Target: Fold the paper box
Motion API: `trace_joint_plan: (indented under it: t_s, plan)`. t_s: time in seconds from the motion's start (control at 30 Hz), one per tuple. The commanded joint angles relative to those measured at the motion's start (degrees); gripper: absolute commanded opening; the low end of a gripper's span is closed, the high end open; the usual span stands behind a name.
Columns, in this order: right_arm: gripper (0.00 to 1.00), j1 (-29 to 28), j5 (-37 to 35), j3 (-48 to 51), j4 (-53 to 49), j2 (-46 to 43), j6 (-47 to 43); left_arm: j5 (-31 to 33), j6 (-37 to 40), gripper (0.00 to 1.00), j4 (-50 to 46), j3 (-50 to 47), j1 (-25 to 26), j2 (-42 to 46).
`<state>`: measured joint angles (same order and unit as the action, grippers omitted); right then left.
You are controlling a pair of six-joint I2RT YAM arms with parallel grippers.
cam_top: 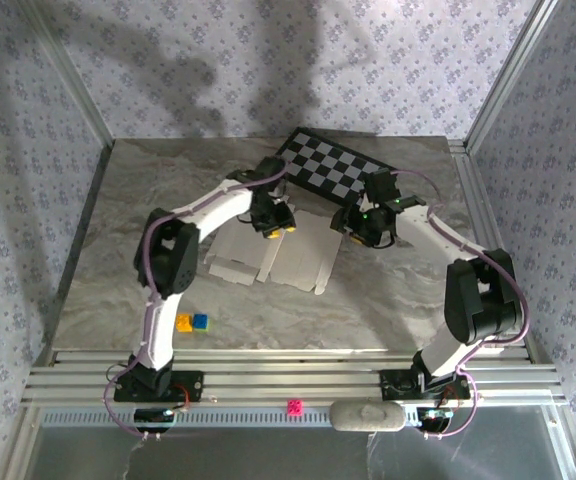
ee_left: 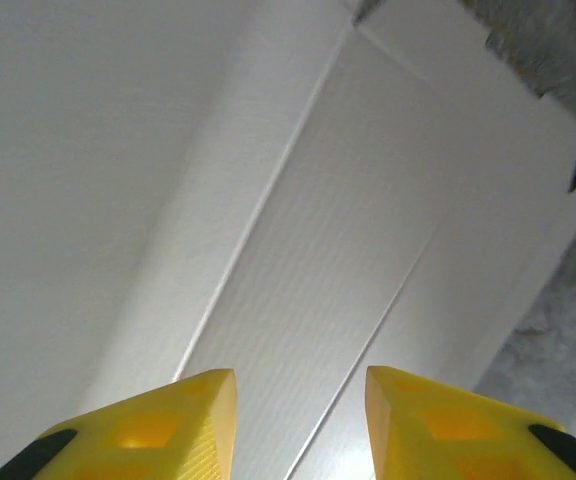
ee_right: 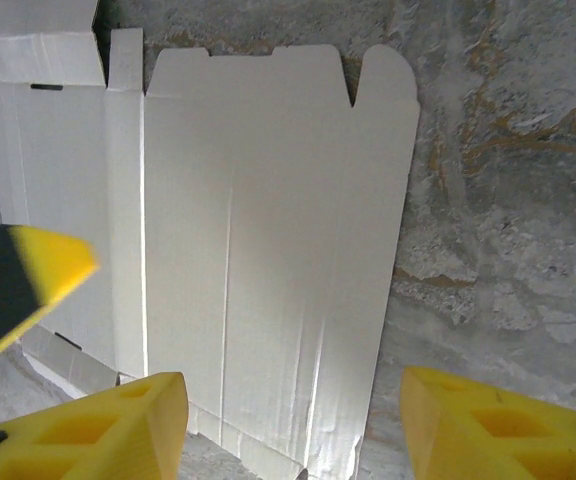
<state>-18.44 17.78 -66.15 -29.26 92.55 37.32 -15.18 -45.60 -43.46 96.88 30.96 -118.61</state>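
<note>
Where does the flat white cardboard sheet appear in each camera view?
Top external: flat white cardboard sheet mid-frame, lying open.
Left wrist: sheet across the centre, creases running diagonally.
Right wrist: sheet centre-left, flaps at top.
Shared landmark: grey marbled tabletop along the sheet's right edge.

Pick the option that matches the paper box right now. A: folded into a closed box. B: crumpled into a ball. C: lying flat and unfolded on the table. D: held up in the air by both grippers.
C: the paper box lies as a flat creased sheet on the table, with its panels and flaps spread open.
</note>
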Motion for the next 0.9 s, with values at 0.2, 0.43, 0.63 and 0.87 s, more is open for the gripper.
trace_joint_plan:
  t_s: [0.2, 0.43, 0.63, 0.87]
  plan:
    - [0.59, -7.98, 5.96, -7.08, -0.19, 9.19, 1.77, -3.98, 3.3, 0.39, -4.43, -23.69, -20.72, 21.07]
    - [0.59, -12.83, 7.17, -8.06, 0.02, 13.18, 4.84, -7.55, 5.2, 0.34, 0.41, -31.48, -25.56, 20.51]
    - [0.64, -5.53, 5.15, 4.7, 5.05, 5.09, 8.18, -7.17, 3.79, 0.34, 1.41, -30.04, -20.84, 19.69]
    - [0.68, 1.27, 3.8, 7.0, 4.66, 3.01, 6.79, -5.55, 3.22, 0.33, -0.45, -17.66, -9.5, 10.97]
